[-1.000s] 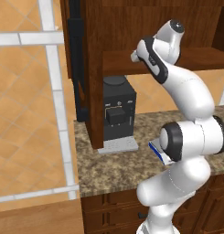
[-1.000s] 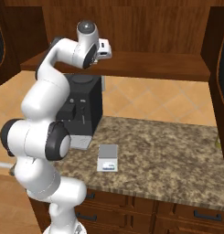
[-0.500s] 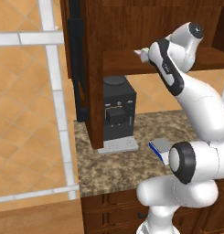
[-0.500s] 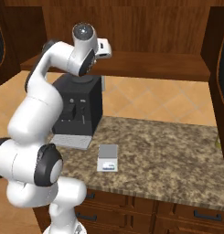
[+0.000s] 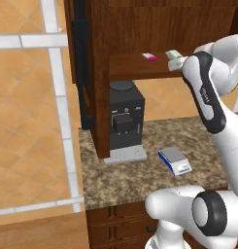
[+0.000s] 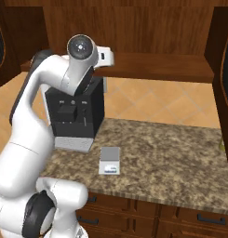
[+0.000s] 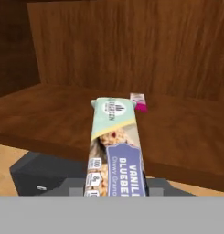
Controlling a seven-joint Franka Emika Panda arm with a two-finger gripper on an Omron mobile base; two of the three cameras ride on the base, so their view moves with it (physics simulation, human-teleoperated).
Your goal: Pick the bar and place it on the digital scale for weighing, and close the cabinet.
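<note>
1. The gripper (image 5: 175, 62) reaches to the front edge of the cabinet shelf (image 5: 135, 65); the arm's own body covers its fingers in both base views, and its tips show at the bottom of the hand view, one on each side of the bar, but whether it is clenched or released cannot be told.
2. The bar (image 7: 114, 148) runs lengthwise straight out from the hand, its near end cropped at the bottom of the hand view; whether it lies on the shelf or hangs over the edge is unclear.
3. Risk, as a judgement: if the hold is shallow or absent, the bar could slip and drop onto the coffee machine (image 6: 74, 114) directly below.
4. A small pink-and-white item (image 7: 139, 101) lies just beyond the bar's far end; a push forward could knock it deeper.
5. The scale (image 6: 110, 161) sits bare on the counter (image 6: 171, 158), well below.
6. A cabinet door (image 5: 82, 68) stands open.
</note>
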